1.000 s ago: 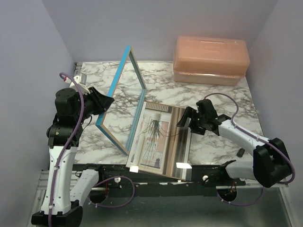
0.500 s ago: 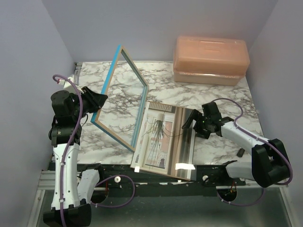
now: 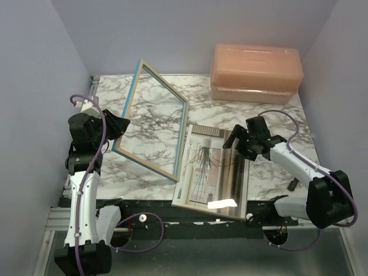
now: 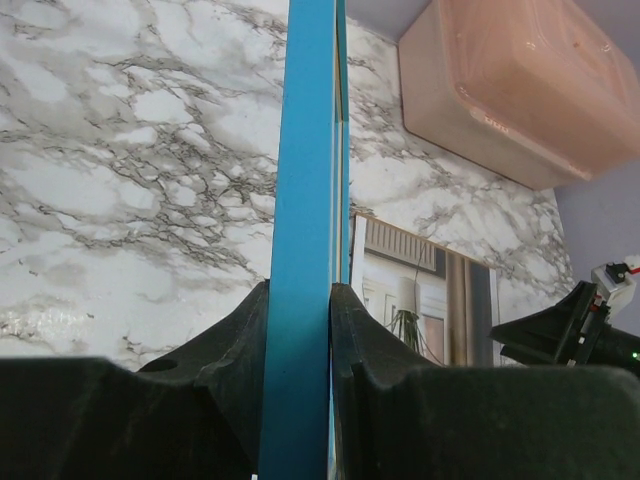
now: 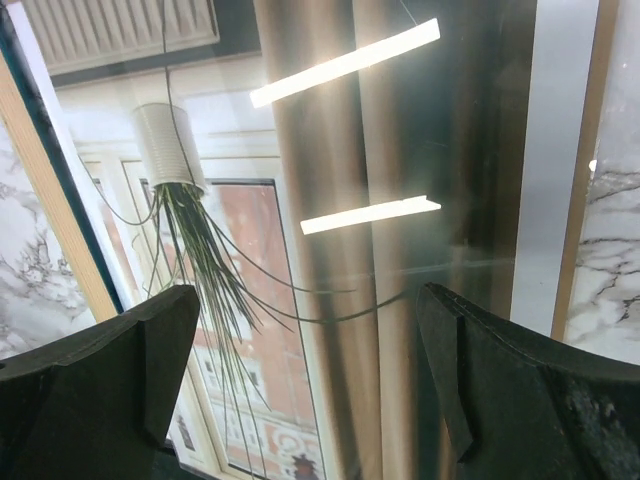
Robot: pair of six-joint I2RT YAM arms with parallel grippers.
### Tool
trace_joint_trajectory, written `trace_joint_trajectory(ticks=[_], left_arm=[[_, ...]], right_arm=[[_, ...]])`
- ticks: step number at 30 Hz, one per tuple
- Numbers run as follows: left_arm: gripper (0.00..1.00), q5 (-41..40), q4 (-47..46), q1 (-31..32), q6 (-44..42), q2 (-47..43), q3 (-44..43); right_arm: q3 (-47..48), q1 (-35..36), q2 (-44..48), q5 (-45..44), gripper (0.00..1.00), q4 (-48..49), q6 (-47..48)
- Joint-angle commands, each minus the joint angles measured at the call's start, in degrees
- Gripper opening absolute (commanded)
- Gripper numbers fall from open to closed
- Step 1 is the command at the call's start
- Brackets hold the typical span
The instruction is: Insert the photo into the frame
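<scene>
The frame, blue on its front and pale wood on its back, leans tilted over the marble table with its right rail down beside the photo. My left gripper is shut on the frame's left rail; in the left wrist view both fingers press the blue edge. The photo, a spiky potted plant by brown curtains, lies flat on the table at the front middle. My right gripper hovers open just over its upper right part. In the right wrist view the gripper straddles the glossy print.
A peach plastic box stands at the back right of the marble table. A small dark object lies near the right front edge. Grey walls close in the left, back and right sides.
The frame has tipped over to the left, away from the photo, and leans lower than before. The photo and my right gripper have shifted to the right. The left arm has followed the frame.
</scene>
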State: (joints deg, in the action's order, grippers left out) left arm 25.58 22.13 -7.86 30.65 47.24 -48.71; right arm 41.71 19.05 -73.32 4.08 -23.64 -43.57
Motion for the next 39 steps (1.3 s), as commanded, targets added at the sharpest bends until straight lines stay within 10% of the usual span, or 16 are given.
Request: trace_joint_trajectory(ticks=[1,39], left_arm=[[0.0,2.3,14.2,1.7,-3.0,2.6,4.3],[0.0,-3.9,11.3,-10.6,-12.0,20.9,-5.5]], right_arm=[[2.9,-0.3,0.8,-3.9,1.0,-3.3,2.6],[-1.9,-0.2,-4.7,16.8,0.98,9.0,6.1]])
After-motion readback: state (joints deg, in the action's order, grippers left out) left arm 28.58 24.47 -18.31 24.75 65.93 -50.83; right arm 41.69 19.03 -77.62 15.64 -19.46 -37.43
